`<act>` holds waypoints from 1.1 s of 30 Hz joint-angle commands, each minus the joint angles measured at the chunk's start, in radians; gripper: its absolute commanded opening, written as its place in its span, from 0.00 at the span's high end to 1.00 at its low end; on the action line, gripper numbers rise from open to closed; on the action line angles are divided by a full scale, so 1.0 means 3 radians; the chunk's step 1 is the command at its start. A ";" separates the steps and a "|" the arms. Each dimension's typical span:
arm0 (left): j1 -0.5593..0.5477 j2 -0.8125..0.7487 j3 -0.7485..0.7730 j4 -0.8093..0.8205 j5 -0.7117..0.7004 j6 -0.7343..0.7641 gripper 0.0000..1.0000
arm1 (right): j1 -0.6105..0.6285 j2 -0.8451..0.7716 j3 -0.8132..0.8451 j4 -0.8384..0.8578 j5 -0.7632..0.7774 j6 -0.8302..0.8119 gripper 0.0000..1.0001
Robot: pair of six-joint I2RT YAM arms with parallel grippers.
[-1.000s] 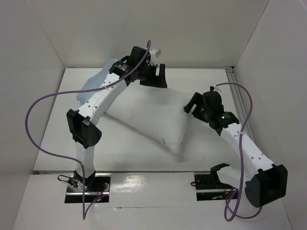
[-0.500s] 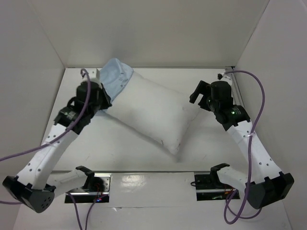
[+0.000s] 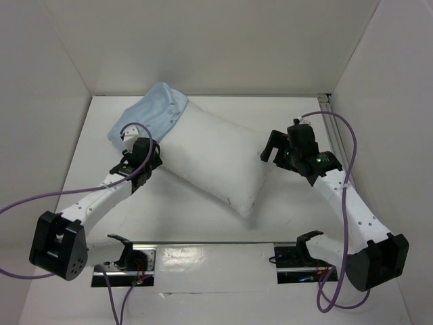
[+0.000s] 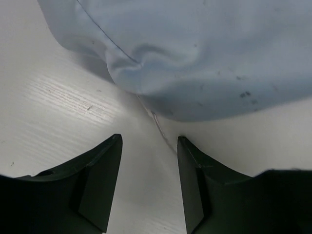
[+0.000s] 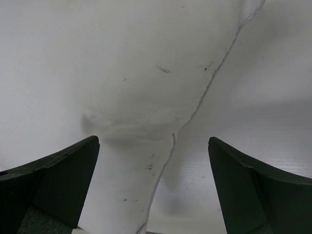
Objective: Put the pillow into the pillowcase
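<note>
The plump white pillow [image 3: 213,159] lies diagonally across the table, its far-left end tucked into the light blue pillowcase [image 3: 154,110]. My left gripper [image 3: 150,161] sits low at the pillow's left edge, just below the pillowcase [image 4: 204,53]. In the left wrist view the left gripper [image 4: 148,140] is open, with only bare table and the pillow's seam between its fingers [image 4: 100,180]. My right gripper [image 3: 276,145] is at the pillow's right corner. Seen from the right wrist, the right gripper [image 5: 153,141] stands wide open around the pillow corner [image 5: 136,92] without gripping it.
White walls enclose the table [image 3: 183,220] at the back, left and right. A metal rail [image 3: 329,118] runs along the right edge. Purple cables [image 3: 27,210] loop off both arms. The arm bases [image 3: 128,261] stand at the near edge.
My left arm swung from above the pillow's far end down to its left side, and the pillowcase came into view. The right gripper opened wide, moved away, then returned to the pillow's corner.
</note>
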 commanded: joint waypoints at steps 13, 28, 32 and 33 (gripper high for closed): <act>0.0347 0.0655 0.0187 0.0586 -0.0396 -0.0262 0.46 | 0.0129 0.0199 -0.0126 0.0129 -0.0287 -0.0020 0.00; 0.0557 0.0920 0.0411 0.0924 -0.0038 0.0055 0.36 | 0.0231 0.0398 -0.0065 0.0160 -0.0226 -0.0020 0.00; 0.0557 0.0788 0.0336 0.0882 -0.0038 -0.0001 0.37 | 0.0231 0.0398 -0.0065 0.0129 -0.0225 0.0010 0.00; 0.0557 0.0635 0.0279 0.0984 0.0028 0.0039 0.40 | 0.0231 0.0398 -0.0065 0.0129 -0.0225 0.0010 0.00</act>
